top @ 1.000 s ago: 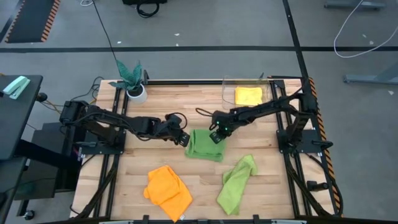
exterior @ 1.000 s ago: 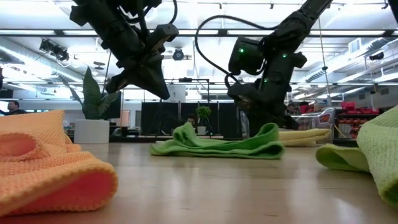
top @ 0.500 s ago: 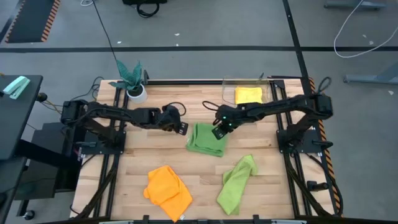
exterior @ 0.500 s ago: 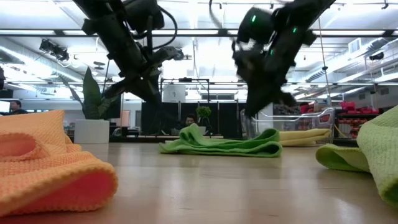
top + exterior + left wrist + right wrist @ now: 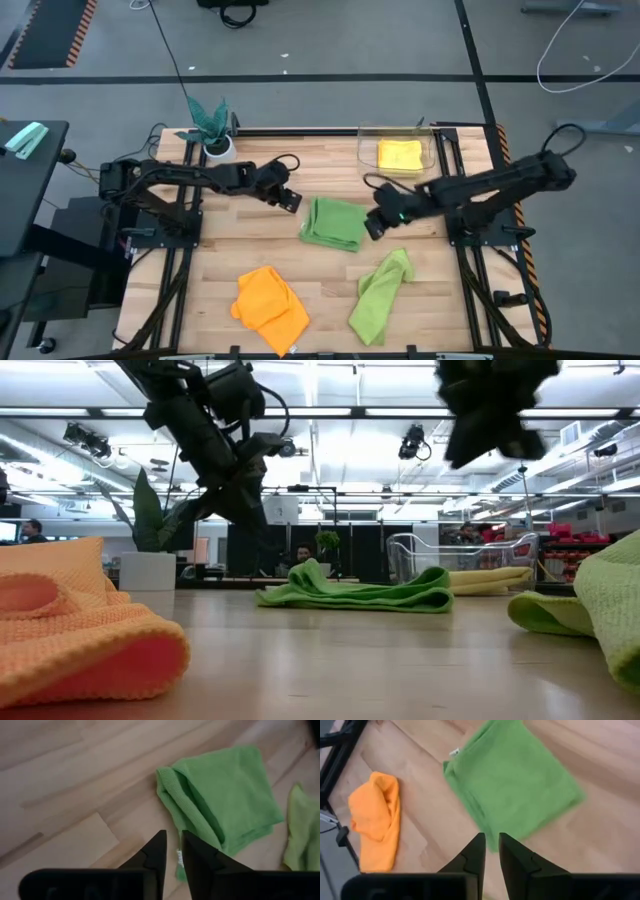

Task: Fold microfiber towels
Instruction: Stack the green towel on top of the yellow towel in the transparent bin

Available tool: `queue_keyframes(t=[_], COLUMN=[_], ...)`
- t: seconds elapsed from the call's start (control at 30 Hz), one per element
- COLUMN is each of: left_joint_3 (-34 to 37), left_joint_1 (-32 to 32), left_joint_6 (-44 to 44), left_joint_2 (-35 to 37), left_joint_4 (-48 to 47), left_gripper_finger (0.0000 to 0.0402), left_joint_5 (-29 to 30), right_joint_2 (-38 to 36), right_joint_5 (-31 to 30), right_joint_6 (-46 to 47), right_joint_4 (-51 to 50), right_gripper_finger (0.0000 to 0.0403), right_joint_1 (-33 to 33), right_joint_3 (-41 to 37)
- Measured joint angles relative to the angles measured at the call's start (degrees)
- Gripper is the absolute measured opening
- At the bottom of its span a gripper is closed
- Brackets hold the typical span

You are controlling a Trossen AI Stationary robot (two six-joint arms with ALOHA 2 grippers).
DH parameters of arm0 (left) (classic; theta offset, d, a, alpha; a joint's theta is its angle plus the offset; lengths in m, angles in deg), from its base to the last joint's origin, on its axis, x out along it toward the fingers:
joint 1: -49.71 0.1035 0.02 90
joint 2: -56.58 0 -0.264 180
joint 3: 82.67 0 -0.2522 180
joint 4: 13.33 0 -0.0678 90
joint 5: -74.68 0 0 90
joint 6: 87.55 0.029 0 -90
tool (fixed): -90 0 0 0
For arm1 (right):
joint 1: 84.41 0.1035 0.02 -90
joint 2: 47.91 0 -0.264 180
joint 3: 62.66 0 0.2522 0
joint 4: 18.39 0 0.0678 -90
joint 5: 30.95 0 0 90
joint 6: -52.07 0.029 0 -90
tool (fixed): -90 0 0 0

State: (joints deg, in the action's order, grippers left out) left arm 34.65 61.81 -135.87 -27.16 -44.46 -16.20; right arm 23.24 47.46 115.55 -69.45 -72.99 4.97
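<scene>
A lime green towel [image 5: 333, 223] lies folded in a flat square at the table's middle; it also shows in the wrist views [image 5: 225, 805] [image 5: 512, 780]. My left gripper [image 5: 290, 200] [image 5: 172, 840] hovers just left of it, fingers a narrow gap apart with nothing between them. My right gripper [image 5: 375, 225] [image 5: 491, 842] hangs high off the towel's right edge, also narrowly open and empty. A crumpled orange towel [image 5: 270, 305] and a second green towel [image 5: 380, 290] lie near the front edge. The yellow towel [image 5: 400, 154] lies in a clear bin.
A teal plant in a white pot [image 5: 212, 135] stands at the far left corner. The clear bin [image 5: 365, 150] sits at the far right. Bare wood shows between the folded towel and the two crumpled ones.
My right gripper has risen off the green towel and swung toward the table's right edge. My left gripper has drawn back a little toward the far left. The green towel has shifted slightly toward the far edge and now lies flatter, as a folded square.
</scene>
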Motion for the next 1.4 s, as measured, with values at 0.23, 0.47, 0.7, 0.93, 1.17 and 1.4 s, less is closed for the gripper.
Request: queue_keyframes(t=[0.23, 0.47, 0.7, 0.93, 1.17, 1.4], left_joint_3=[1.64, 2.51, 2.51, 2.51, 2.51, 2.51], left_joint_1=[-0.46, -1.70, -1.86, -1.84, -1.84, -3.22], left_joint_6=[4.07, 5.57, 5.70, 5.69, 5.48, 2.51], left_joint_2=[0.00, 0.00, 0.00, 0.00, 0.00, 0.00], left_joint_4=[-0.10, 0.14, 0.27, 0.20, 0.11, -0.19], left_gripper_finger=[0.0082, 0.0071, 0.0062, 0.0068, 0.0067, 0.0057], left_joint_5=[0.59, 6.52, 9.21, 12.33, 12.90, 12.92], right_joint_2=[0.82, 1.63, 0.99, 0.95, 1.74, 1.82], right_joint_5=[-8.91, -11.57, -6.28, -1.82, -4.15, -11.50], right_joint_6=[14.45, 18.52, 11.09, 9.92, 8.31, 7.63], right_joint_4=[-5.21, -6.41, -6.86, -6.86, -9.95, -4.52], right_gripper_finger=[0.0065, 0.0064, 0.0063, 0.0063, 0.0063, 0.0063], right_joint_1=[13.99, 18.20, 19.48, 19.52, 20.01, 20.18], right_joint_3=[0.00, 0.00, 0.04, 0.04, 0.02, -6.15])
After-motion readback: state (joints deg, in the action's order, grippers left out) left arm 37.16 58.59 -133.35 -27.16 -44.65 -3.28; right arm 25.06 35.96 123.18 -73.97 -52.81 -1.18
